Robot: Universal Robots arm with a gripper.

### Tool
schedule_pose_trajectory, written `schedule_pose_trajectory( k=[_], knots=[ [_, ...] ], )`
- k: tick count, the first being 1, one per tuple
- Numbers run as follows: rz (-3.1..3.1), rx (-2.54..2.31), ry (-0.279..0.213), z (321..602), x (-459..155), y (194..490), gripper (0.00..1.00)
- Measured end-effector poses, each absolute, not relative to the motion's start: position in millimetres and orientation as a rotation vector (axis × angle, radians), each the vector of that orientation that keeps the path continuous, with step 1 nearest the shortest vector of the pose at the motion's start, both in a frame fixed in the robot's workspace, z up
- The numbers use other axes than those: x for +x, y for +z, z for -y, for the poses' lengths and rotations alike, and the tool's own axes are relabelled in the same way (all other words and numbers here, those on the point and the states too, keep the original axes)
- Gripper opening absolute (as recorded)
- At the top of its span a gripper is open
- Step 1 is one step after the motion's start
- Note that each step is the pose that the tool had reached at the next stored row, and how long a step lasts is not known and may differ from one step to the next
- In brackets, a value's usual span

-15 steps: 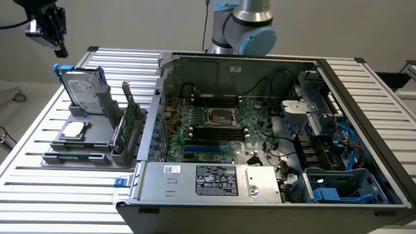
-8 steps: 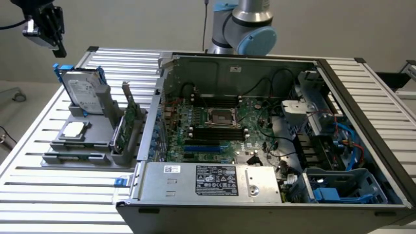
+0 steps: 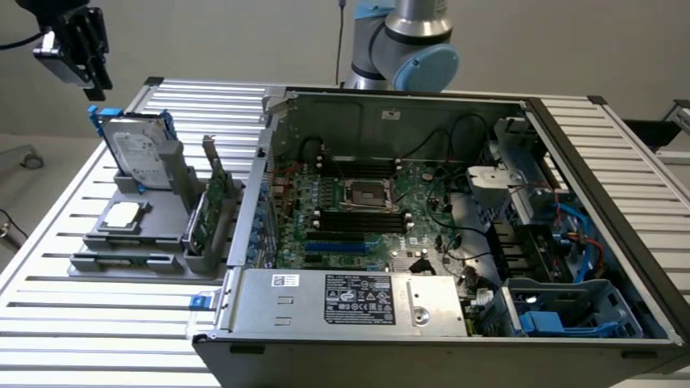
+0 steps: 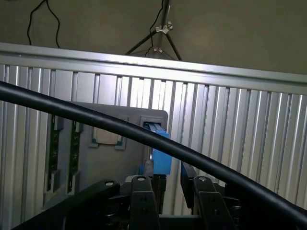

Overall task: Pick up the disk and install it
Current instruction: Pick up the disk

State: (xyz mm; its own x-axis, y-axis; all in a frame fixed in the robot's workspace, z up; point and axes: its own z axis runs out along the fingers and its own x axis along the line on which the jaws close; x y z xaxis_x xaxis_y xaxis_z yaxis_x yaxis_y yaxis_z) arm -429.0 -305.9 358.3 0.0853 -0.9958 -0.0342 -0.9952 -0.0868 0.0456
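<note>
One relation governs this moment: the disk (image 3: 138,152) lies almost straight below the gripper (image 3: 95,81), a little toward the frame's right. From where I stand, the gripper hangs in the upper left of the exterior view, fingers pointing down and clear of everything. The disk stands on edge in the grey holder (image 3: 108,260) at left centre, beside the open computer case (image 3: 389,109) — long axis near vertical, blue carrier (image 3: 95,115) framing it, white label showing. In the wrist view the fingers (image 4: 143,201) stand parted and grip nothing; the carrier's blue edge shows beyond the gap — roughly in line, well apart.
</note>
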Motion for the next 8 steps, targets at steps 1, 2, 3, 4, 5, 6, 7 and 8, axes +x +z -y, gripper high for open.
schedule_pose_trajectory(
  k=[1, 2, 3, 4, 5, 6, 7, 8],
  knots=[
    [2.116, 2.306, -0.088, 306.0, -429.0, 356.8, 0.36],
    [2.116, 2.307, -0.087, 306.0, -429.0, 355.1, 0.36],
    [2.116, 2.307, -0.087, 306.2, -428.9, 353.6, 0.36],
    [2.116, 2.307, -0.087, 306.3, -428.9, 352.5, 0.36],
    [2.116, 2.307, -0.087, 306.6, -428.9, 351.7, 0.38],
    [2.116, 2.307, -0.087, 306.8, -428.9, 350.6, 0.38],
    [2.116, 2.307, -0.087, 306.8, -429.0, 349.3, 0.45],
    [2.116, 2.307, -0.087, 307.0, -428.9, 347.9, 0.45]
  ],
)
